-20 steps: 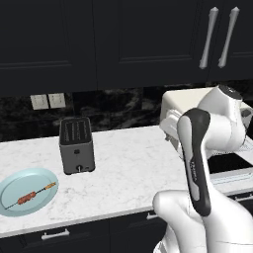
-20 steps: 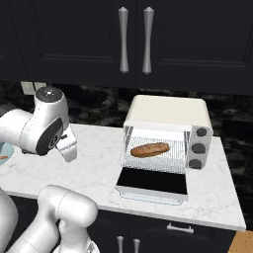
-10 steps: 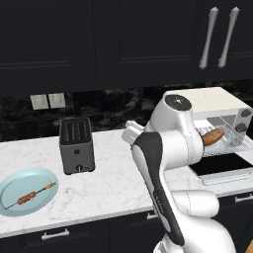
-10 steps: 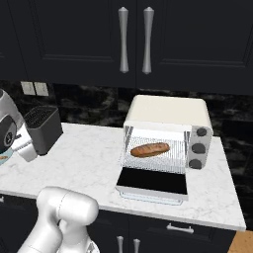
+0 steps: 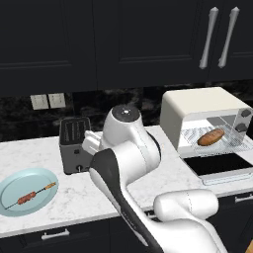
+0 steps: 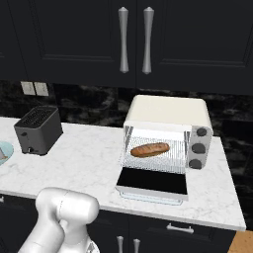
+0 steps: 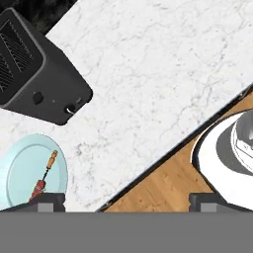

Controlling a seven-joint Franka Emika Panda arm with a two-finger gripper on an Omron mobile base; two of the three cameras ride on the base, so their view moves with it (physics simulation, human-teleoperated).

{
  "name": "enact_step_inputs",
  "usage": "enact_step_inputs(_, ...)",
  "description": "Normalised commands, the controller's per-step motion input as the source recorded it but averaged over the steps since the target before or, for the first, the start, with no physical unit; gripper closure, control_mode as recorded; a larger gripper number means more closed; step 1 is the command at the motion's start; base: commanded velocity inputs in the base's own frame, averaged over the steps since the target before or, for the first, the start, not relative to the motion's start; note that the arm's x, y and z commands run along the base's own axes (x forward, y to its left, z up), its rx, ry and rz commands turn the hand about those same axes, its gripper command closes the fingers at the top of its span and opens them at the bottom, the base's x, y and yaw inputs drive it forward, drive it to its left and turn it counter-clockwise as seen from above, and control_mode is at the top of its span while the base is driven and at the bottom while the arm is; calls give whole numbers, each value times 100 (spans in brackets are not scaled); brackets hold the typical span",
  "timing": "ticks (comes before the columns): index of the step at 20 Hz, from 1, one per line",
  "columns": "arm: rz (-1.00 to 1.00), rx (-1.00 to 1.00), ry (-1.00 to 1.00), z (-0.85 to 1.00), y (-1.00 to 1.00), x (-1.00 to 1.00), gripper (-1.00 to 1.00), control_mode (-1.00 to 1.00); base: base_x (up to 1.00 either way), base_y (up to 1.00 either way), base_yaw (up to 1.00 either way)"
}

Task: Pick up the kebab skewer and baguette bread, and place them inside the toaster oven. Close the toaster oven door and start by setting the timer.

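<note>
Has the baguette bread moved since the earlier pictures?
No. The baguette bread lies on the same spot of the rack in the toaster oven, door open.

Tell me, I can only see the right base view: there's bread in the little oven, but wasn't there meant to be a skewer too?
Observer: Yes. The skewer lies on a light blue plate at the counter's left end, in the left base view.
Operator: Is the oven door shut over there?
Observer: No. That view also shows the door folded down flat, with the bread on the rack.
Operator: Where is the robot's hand?
Observer: The hand view looks down on the plate and the dark toaster, with the finger tips wide apart and nothing between them.
</note>
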Motion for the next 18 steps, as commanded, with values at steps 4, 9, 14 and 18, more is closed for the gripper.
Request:
enact_step_inputs(4, 3, 1, 16, -10, 100, 0, -100, -100, 0, 0, 0)
enact_step_inputs(9, 6, 0, 5, -39, 97, 0, -100, -100, 0, 0, 0)
enact_step_inputs(14, 9, 1, 5, -53, 53, 0, -100, -100, 0, 0, 0)
enact_step_inputs(18, 9, 4, 3, -36, 24, 9, -100, -100, 0, 0, 0)
